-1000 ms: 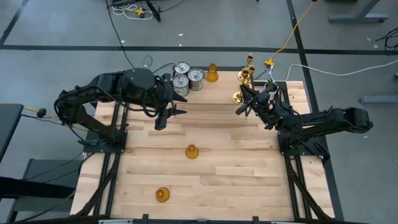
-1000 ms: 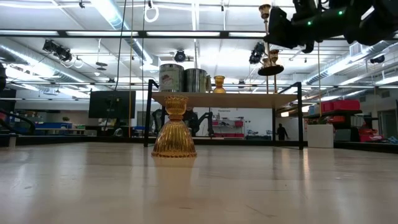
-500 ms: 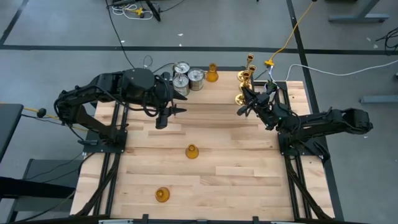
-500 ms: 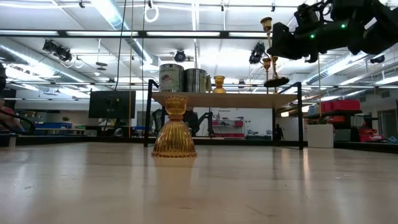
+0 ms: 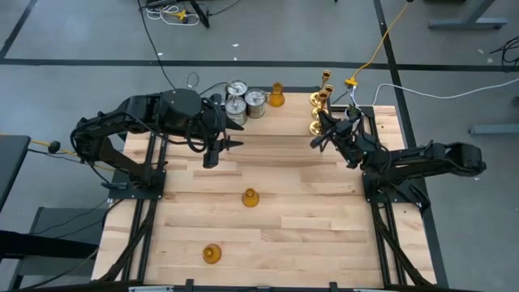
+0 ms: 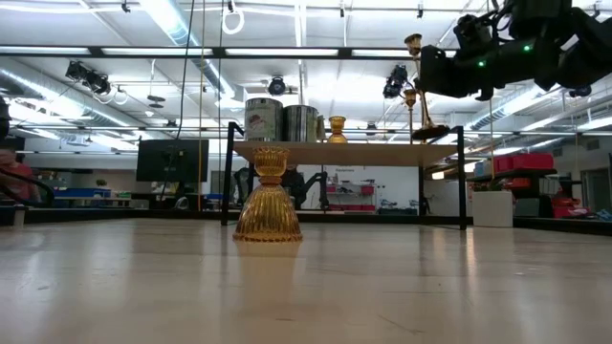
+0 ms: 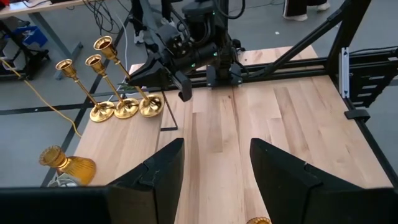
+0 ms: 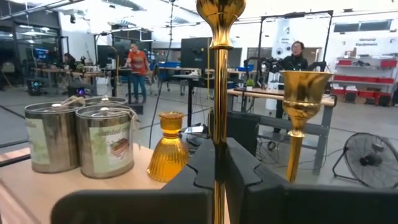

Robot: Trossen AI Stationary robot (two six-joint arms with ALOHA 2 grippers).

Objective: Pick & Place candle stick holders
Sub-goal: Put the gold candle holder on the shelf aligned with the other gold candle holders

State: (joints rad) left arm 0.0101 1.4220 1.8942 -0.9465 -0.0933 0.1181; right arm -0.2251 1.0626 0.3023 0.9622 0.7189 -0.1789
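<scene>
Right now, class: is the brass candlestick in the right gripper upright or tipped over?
Upright. The right gripper is shut on the brass candlestick, whose stem runs straight up between the fingers; in the left wrist view its base sits beside two other brass candlesticks.

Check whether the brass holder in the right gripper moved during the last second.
Yes. The brass holder sank toward the far table edge, carried by the right gripper.

Workshop hall, strip lights (image 6: 172,24), workbenches (image 8: 273,96), monitor (image 6: 172,160)

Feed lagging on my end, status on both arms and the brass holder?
Right end effector shut on brass candlestick holder, beside two others at the far right corner. Left end effector open, empty, waiting mid-table. Nothing in the way.
</scene>
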